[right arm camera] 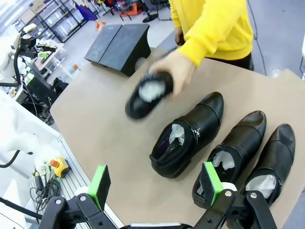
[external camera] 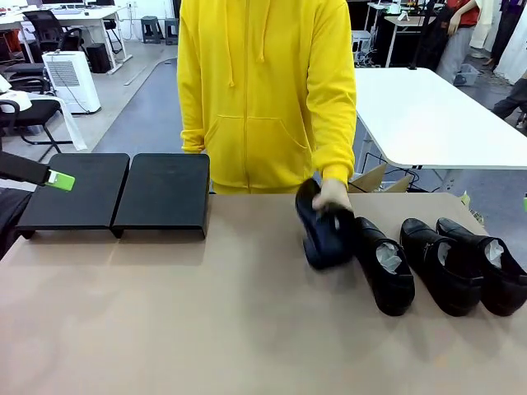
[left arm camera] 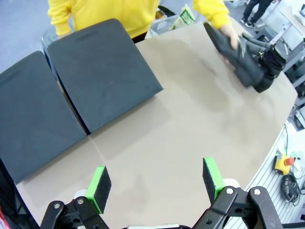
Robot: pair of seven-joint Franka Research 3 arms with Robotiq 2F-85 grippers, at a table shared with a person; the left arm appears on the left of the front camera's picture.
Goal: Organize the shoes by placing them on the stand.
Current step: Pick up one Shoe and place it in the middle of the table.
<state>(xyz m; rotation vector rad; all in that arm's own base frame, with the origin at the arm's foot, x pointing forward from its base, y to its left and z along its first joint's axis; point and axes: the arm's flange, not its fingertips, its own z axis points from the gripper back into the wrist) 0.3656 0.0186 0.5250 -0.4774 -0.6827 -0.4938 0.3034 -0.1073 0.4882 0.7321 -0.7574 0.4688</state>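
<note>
In the front view you see the stand [external camera: 165, 191] at the far left of the tabletop [external camera: 206, 329], with its two flat black panels side by side. All four shoes are well apart from it, at the right. The person's hand [external camera: 333, 196] holds one shoe [external camera: 323, 234] tilted above the table, just beside the row of three shoes [external camera: 440, 263].

The right wrist view adds the white paper inside the held shoe and shows the right gripper [right arm camera: 155, 183] with its fingers spread and holding nothing, above the near end of the row, close to the table edge.

The left wrist view shows the left gripper [left arm camera: 155, 181] spread wide and holding nothing, over bare tabletop near the stand. A broad free stretch of table lies between the stand and the shoes.
</note>
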